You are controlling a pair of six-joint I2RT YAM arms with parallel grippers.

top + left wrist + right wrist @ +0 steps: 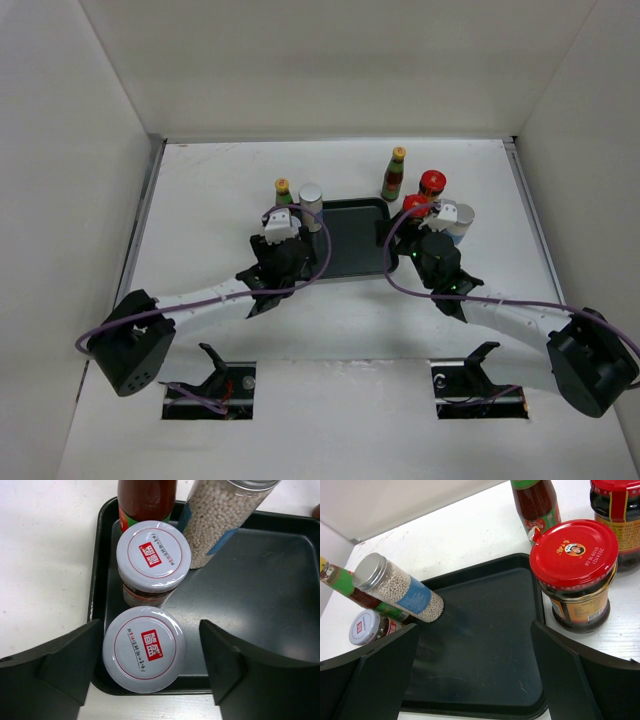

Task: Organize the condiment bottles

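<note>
Looking through the left wrist camera, we find the left gripper point(150, 647) spread wide around the near white-lidded jar point(144, 649). One finger sits just beside the lid and the other stands clearly apart from it, so nothing is pinched. That jar stands upright in the tray point(260, 585), against its left wall as this camera sees it. The second white-lidded jar point(153, 556) is directly ahead of it, the two nearly touching, and the grey-capped cylinder point(220, 520) is further on. We judge this jar to be placed, so the left arm need only back straight off along its own line, since any sideways drift could knock the lid. The relation that matters next is on the other side. The right gripper point(475, 630) is also spread and empty, hanging over the tray's bare floor. The red-lidded jar point(574, 555) stands upright on the table point(470, 530), just outside the tray's right rim. It lies ahead of that gripper and toward its right finger. The right arm is plainly the nearer one, so a small shift right and forward should bring the jaws either side of it.
</note>
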